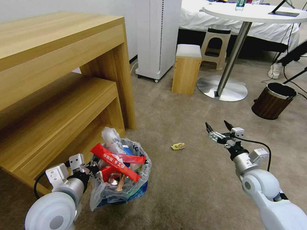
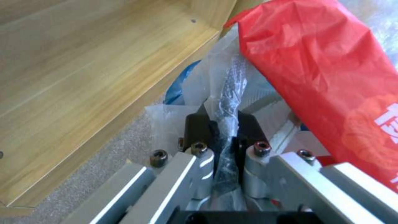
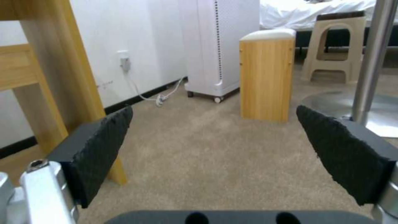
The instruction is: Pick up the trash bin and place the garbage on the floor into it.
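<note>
Lower left of the head view, the left gripper (image 1: 92, 167) has its fingers (image 2: 199, 124) pinched tight on the bag-lined rim of the trash bin (image 1: 120, 188), which is stuffed with litter, including a red wrapper (image 1: 116, 161) with white Chinese lettering I can't make out. The right gripper (image 1: 219, 126) hovers with fingers spread wide and empty, right of centre, near a yellow wrapper (image 1: 178, 146) on the carpet (image 1: 179, 191).

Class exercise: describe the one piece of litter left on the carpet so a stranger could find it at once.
Start at the big light-wood stepped bench and look to the bare beige carpet in front of it. There, between the full bag-lined round trash bin and the open right gripper, lies a small crumpled yellow wrapper, alone on the floor.
</note>
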Controlling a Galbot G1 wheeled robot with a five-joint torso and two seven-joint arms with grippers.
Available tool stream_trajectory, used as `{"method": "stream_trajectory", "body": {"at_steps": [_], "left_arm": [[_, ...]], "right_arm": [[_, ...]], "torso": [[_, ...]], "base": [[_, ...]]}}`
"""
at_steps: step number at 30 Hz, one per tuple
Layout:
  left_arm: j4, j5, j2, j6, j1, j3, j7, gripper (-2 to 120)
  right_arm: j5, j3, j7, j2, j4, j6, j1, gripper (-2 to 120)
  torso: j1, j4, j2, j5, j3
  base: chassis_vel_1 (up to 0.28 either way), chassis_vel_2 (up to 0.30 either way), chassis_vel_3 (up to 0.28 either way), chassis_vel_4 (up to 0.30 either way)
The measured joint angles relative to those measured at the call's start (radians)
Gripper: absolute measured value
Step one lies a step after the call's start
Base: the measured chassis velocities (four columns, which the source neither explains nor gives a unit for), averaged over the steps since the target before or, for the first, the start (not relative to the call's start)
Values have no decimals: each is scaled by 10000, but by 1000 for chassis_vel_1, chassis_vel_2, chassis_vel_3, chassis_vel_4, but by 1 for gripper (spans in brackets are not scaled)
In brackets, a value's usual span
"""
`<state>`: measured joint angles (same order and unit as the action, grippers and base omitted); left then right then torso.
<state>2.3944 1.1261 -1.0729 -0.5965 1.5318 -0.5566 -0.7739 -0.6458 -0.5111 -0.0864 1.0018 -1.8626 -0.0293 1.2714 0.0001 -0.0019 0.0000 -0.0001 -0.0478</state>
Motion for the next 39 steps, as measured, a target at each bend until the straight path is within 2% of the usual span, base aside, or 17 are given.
{"method": "stream_trajectory", "body": {"at_steps": [17,33,39], "left_arm": [[-8,-47,-30,32,24,29,56,3],[-78,-98,-78,54,12,67,101,3],[-69,-164,-105,54,74,83,117,3]], "right_arm": [[94,240,-377,3,198,-211,-92,100],[132,459,-80,57,335,-145,-140,100],[133,554,-85,66,418,-179,-221,100]], "torso": [[0,-1,0,1,-1],[0,-1,0,0,0],[-1,-1,0,1,1]], "base": [[0,0,0,0],[0,0,0,0],[-99,79,88,-113]]}}
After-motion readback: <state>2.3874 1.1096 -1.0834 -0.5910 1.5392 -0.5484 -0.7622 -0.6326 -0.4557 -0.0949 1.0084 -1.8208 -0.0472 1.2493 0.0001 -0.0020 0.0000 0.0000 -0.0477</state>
